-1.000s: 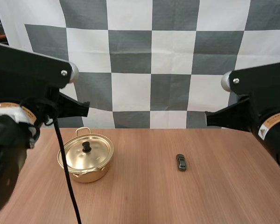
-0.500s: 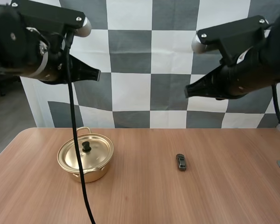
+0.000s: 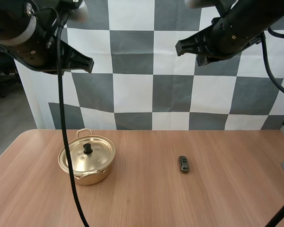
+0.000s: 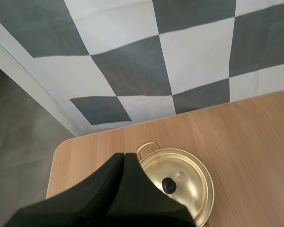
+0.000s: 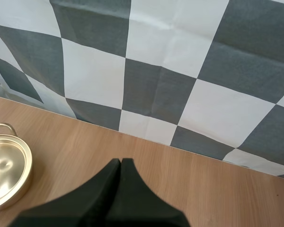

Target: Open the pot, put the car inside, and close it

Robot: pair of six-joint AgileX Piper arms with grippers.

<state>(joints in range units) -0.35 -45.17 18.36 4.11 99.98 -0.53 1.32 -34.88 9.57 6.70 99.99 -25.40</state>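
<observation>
Gold pot [image 3: 86, 163] sits on the table [image 3: 142, 203] with its lid [image 3: 95, 152] on. The small dark car [image 3: 183, 164] lies well apart to its right. The left gripper [image 4: 123, 158] and right gripper [image 5: 120, 163] are squeezed closed, holding nothing.

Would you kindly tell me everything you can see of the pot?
The pot is small, round, shiny gold, seemingly metal. Its lid is on, with a black knob at the centre. A thin loop handle sticks out at the far side. It stands upright on the wooden table, left of the car and apart from it; only the table touches it.
</observation>
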